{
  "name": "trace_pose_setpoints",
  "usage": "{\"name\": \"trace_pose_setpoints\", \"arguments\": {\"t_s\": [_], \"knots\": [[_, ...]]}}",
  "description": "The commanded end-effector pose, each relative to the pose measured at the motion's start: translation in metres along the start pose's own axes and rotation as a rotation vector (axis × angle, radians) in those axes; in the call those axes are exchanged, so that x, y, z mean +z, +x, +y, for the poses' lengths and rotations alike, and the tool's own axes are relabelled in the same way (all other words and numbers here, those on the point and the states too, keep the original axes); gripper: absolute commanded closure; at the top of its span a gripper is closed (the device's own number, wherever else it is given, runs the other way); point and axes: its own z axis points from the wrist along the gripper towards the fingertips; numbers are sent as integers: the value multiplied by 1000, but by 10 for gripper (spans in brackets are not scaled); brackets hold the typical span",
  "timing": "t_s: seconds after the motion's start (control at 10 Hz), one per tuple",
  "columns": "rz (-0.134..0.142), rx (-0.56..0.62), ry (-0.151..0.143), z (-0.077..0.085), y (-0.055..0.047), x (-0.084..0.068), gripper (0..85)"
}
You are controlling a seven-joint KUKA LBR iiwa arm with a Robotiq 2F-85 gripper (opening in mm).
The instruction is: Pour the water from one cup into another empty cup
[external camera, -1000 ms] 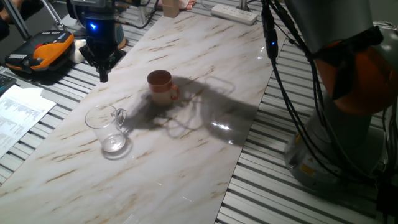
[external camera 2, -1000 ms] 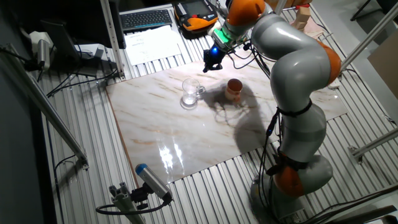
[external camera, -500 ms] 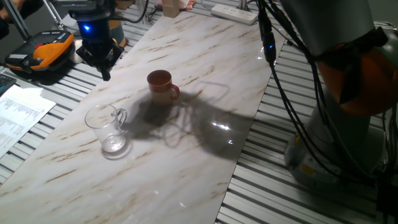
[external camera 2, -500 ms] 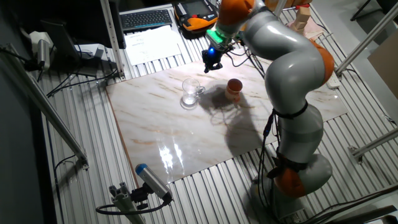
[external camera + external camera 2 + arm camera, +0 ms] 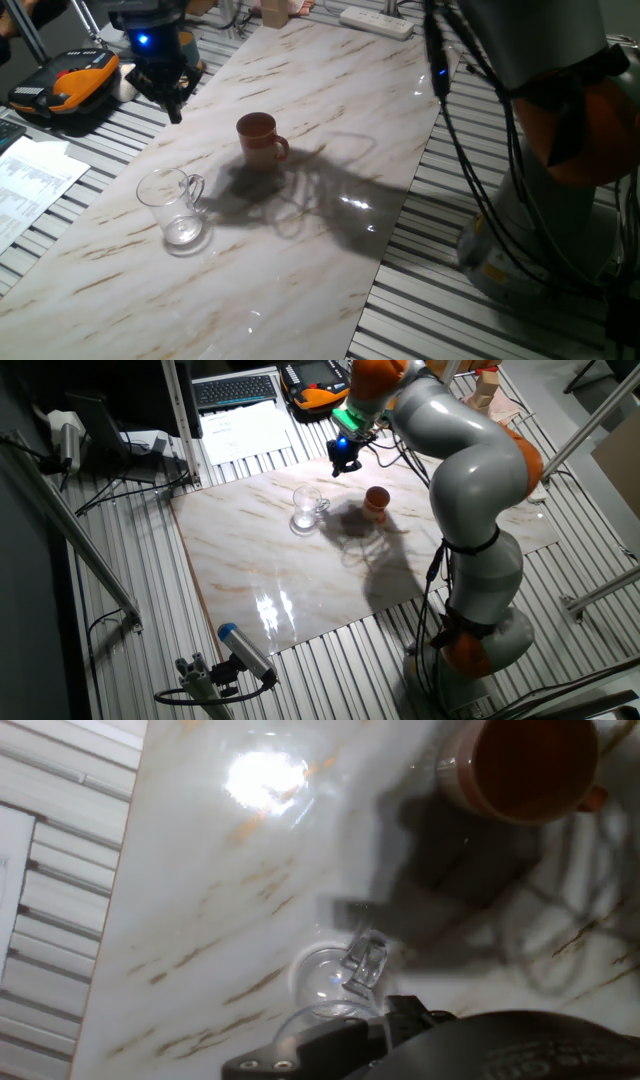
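Note:
The clear glass mug (image 5: 172, 205) (image 5: 307, 508) stands upright on the marble table (image 5: 300, 270) near its left edge. A little water (image 5: 184, 233) lies in its bottom. The empty terracotta mug (image 5: 260, 138) (image 5: 376, 502) stands upright a short way behind and to the right of it. My gripper (image 5: 176, 112) (image 5: 343, 463) hangs above the table's far left edge, apart from both mugs and holding nothing. The hand view looks down on the glass mug (image 5: 335, 985) and the terracotta mug (image 5: 525, 765). My fingers are a dark mass at its bottom, their gap hidden.
An orange-black handset (image 5: 70, 80) and papers (image 5: 30, 180) lie on the slatted bench left of the table. A power strip (image 5: 375, 20) sits at the far end. Black cables (image 5: 450, 110) hang from my arm over the right edge, near the base (image 5: 510, 250).
My gripper has shifted slightly toward the far side and a little higher. The arm's shadow has slid across the table. Both mugs stand where they were.

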Motion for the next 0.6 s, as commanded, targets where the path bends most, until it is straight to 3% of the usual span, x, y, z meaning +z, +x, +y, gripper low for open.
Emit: {"name": "trace_pose_setpoints", "arguments": {"t_s": [0.0,0.1,0.3,0.5], "knots": [[-14,-6,7,0,0,-1,850],[-28,-19,16,1,0,0,850],[-82,-59,59,0,0,-1,850],[-92,-81,23,0,1,-1,850]]}}
